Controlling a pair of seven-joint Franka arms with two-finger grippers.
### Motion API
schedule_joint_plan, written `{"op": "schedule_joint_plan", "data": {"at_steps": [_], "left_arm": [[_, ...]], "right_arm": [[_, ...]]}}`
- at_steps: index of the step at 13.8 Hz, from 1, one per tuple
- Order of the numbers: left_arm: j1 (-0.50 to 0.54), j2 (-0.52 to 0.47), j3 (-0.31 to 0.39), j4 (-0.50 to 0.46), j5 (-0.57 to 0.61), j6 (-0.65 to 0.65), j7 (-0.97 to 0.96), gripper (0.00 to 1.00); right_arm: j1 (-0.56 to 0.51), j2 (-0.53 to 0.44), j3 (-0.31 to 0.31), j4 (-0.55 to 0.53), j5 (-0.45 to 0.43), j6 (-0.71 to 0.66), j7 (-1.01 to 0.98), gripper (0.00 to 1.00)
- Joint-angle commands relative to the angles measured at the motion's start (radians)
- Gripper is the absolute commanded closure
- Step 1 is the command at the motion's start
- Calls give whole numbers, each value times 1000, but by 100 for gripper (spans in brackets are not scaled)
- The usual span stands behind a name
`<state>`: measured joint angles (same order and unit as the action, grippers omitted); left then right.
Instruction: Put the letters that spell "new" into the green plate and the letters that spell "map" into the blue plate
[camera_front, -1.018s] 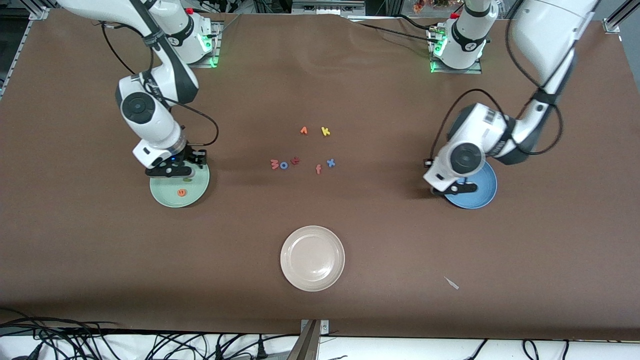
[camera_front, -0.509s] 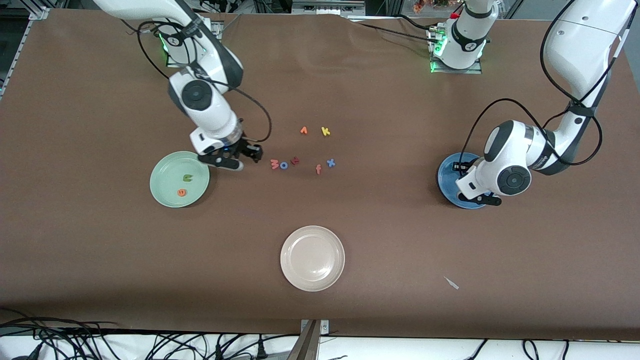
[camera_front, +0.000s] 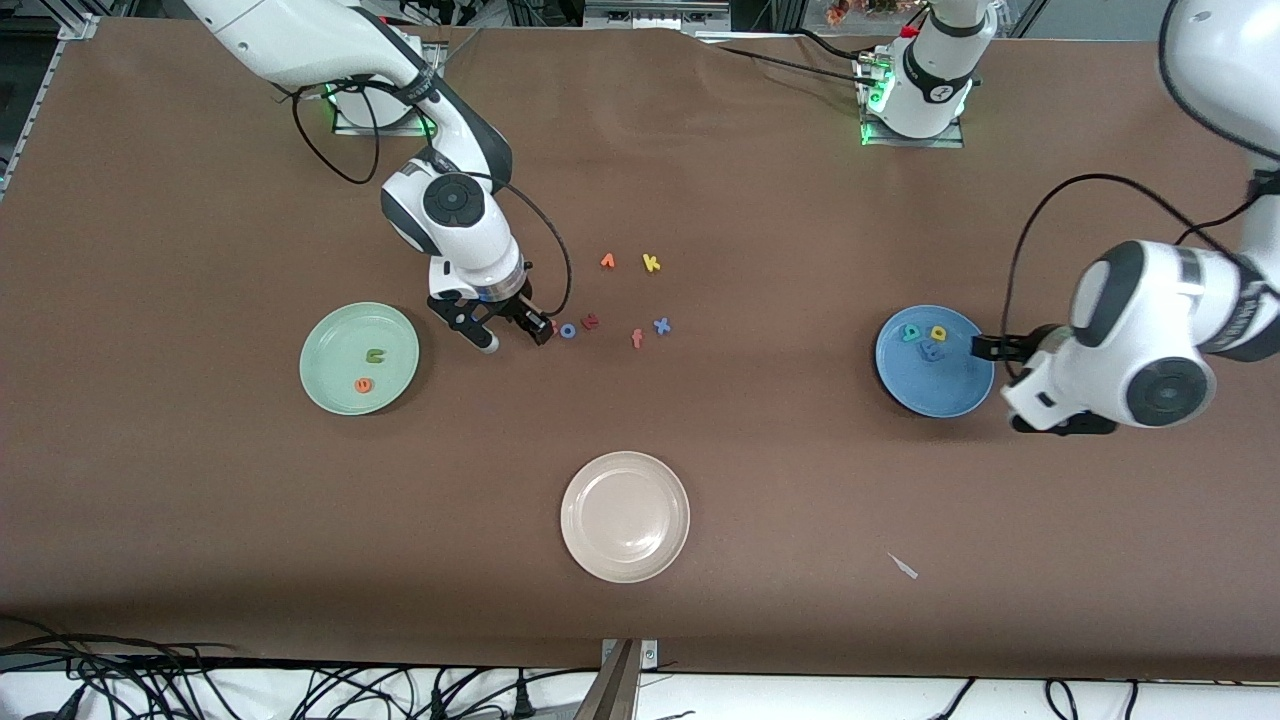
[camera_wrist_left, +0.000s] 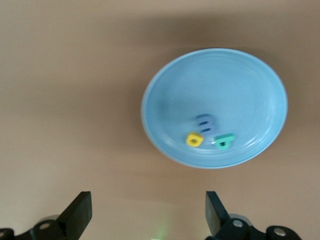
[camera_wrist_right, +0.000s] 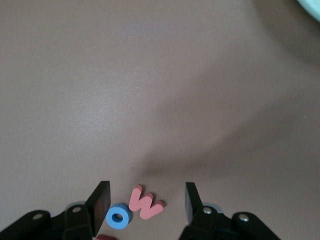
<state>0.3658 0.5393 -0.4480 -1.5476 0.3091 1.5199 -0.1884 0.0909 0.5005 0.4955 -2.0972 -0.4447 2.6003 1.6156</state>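
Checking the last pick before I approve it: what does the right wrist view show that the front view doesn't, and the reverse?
Right wrist view only: the pinkish-red w lies flat on the table between the open fingers of the right claw, touching the blue o.

Front view only: the green n and orange e on the green plate; the blue plate holding three letters; the left claw, open, at that plate's edge; the beige-white plate. There the right claw hides the w.

Both: the right claw, the blue o and the green plate's edge.
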Motion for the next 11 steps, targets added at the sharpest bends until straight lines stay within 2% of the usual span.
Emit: {"op": "schedule_joint_plan", "data": {"at_steps": [1,2,3,5,6,7,8,11], "left_arm": [[48,-5,-14,85,13,-56,7,0],[53,-18,-9,86,10,-46,9,0],[26,-68,46,80,-23,-41,9,0],[-77,-161,226,72,-207,-12,4,0],[-99,-218,291,48,-314,14,6,0],[-146,-273,343,31,-347,54,0,0],[-180,-326,376,26,-347,72,3,0],[-225,-442,381,0,-343,72,12,0]], "right_arm": [[62,24,-47,31,-23,1,119,31],[93,33,-66,38,-23,1,171,31],[125,39,-84,45,-26,1,209,31],[202,68,-138,66,-23,1,256,31],[254,85,-179,81,-25,1,276,31],[304,95,-224,89,-26,3,282,32],[320,96,-241,89,-29,6,283,32],[319,96,-247,89,-31,7,276,32]]}}
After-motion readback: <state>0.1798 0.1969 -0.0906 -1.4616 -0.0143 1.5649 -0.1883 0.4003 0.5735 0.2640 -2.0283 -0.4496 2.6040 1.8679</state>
